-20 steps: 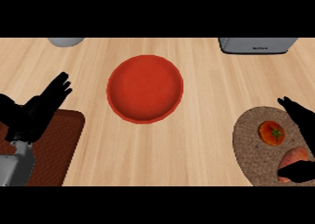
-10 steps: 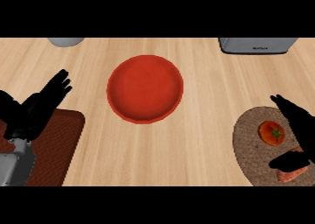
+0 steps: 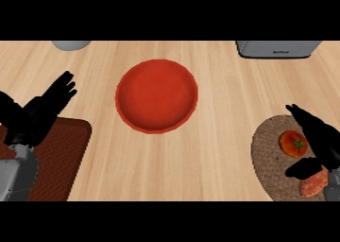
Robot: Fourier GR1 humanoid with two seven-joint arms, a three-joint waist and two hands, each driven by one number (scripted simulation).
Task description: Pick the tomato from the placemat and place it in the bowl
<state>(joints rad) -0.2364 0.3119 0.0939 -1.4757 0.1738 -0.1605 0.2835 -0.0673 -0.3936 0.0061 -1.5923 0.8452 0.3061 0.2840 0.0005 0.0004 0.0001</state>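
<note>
— Where do we stand with the tomato (image 3: 294,143)?

— It sits on the round woven placemat (image 3: 270,160) near the worktop's right edge, toward the front. Our right robot hand (image 3: 322,142) is over that same mat, fingers straight and spread, thumb held apart below them; it holds nothing yet.

— Which way does the tomato lie from the hand?

— Just beside it, on the side facing the middle of the worktop. The fingers run along the tomato's outer flank, pointing toward the back edge, and the thumb reaches inward nearer the front — so the tomato sits at the mouth of the open span, not inside it. Whether a finger touches it, we cannot tell.

— And the other arm?

— The left robot hand (image 3: 35,113) rests open, fingers up, above the dark red mat (image 3: 64,156) at the front left corner, well apart from the tomato. The right hand is plainly the nearer one.

— The bowl?

— The red bowl (image 3: 157,95) stands mid-worktop, toward the back and to the left of the placemat. We judge the next move is a small shift inward to bring fingers and thumb around the tomato. A pinkish piece (image 3: 312,183) lies beside the thumb — best left alone.
</note>
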